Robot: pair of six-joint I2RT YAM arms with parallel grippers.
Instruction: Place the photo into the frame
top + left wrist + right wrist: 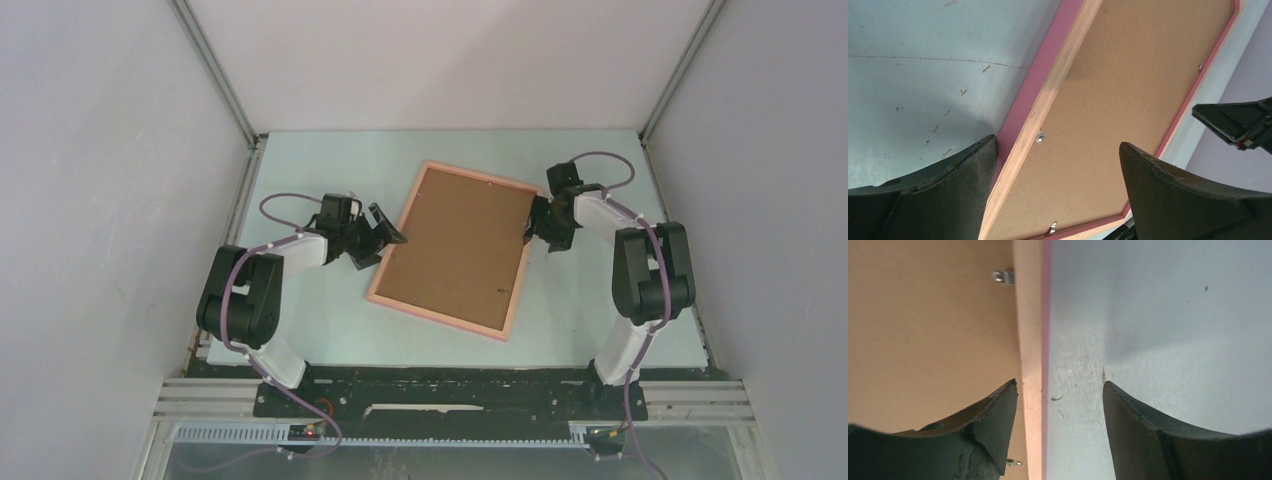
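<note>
The frame [440, 317] lies back-up in the middle of the table, its pink border around a brown backing board [460, 245]. No photo is in view. My left gripper [386, 233] is open at the frame's left edge; in the left wrist view its jaws [1058, 142] straddle the wooden rim [1048, 95] and the board [1128, 85]. My right gripper [533, 228] is open at the frame's right edge. Its jaws [1059, 383] stand either side of the rim [1030, 315], one finger over the board [923, 330] and one over the table, gripping nothing.
Small metal clips [1004, 276] [1040, 136] sit along the inside of the rim on the board. The pale green table [600, 300] is enclosed by white walls on three sides. A finger of the right gripper [1238, 122] shows beyond the frame in the left wrist view.
</note>
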